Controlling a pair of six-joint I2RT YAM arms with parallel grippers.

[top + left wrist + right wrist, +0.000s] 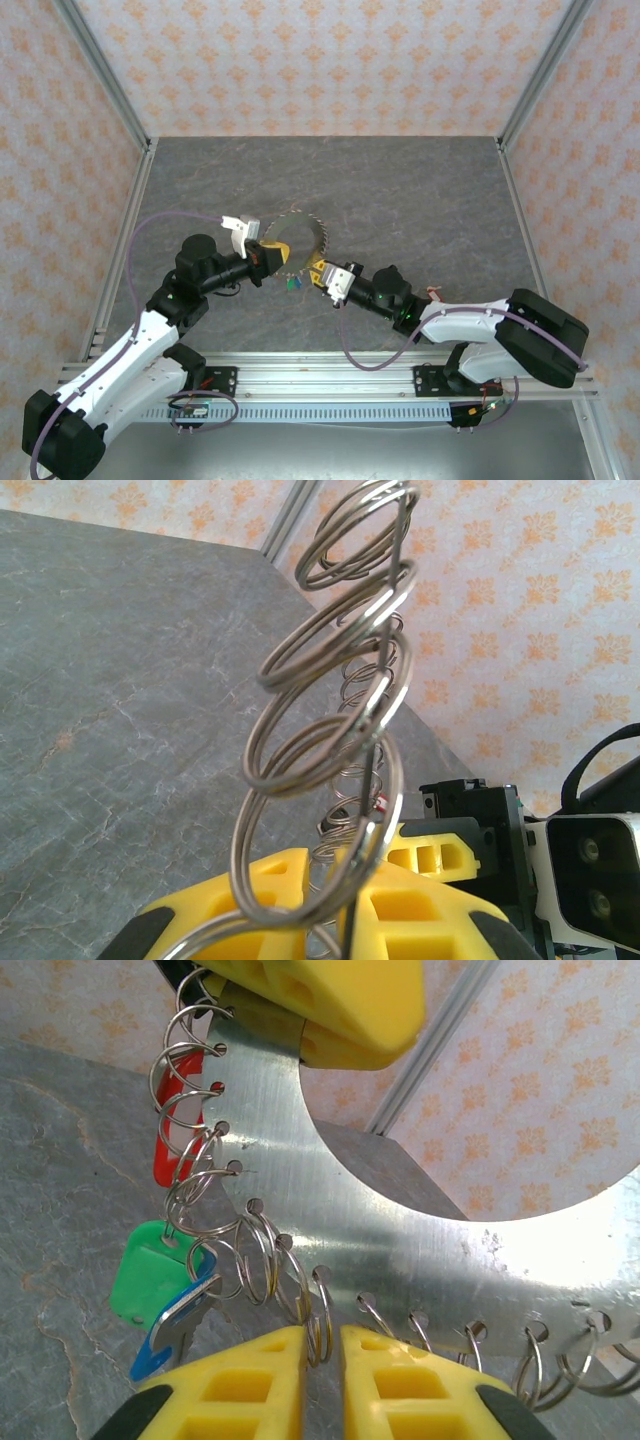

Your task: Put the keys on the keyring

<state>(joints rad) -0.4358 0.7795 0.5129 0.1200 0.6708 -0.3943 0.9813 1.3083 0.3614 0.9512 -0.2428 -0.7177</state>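
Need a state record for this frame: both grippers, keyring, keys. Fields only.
left gripper: clamped on the keyring, holding it above the table
right gripper: jaws nearly closed around one small split ring on the keyring's rim; contact unclear
keys: hanging from split rings on the rim
tags seen: red tag, green tag, blue tag

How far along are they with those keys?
Done: a red key, a green key and a blue key hang from wire loops on the keyring. In hand: the left claw holds the keyring up; the right claw is closing on a wire loop. Left: whether more keys wait, I cannot tell.
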